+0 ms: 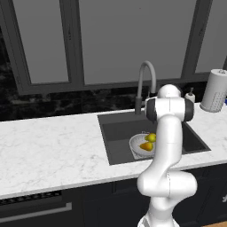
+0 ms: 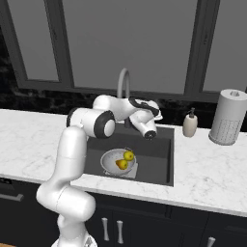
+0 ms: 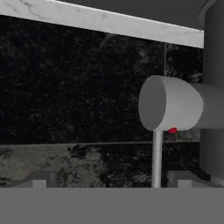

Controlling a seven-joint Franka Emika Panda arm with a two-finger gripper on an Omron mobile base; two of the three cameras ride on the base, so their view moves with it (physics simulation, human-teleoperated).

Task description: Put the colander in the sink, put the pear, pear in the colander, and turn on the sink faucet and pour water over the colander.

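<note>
The colander sits on the floor of the sink, toward its front left part, with the 2 pears inside it, touching each other. The sink faucet arches over the back of the basin, and no water runs from it. The arm reaches over the sink, with the gripper near the faucet's base. In the hand view a grey cylindrical knob with a thin lever hanging from it lies just ahead, to the right. The fingertips stand well apart and hold nothing.

The remaining step appears to be turning the water on. The lever is thin and between the fingers, nearer the right one, so a push could slide past it. The colander also sits off to one side, so the stream may miss it unless the spout swings over.
</note>
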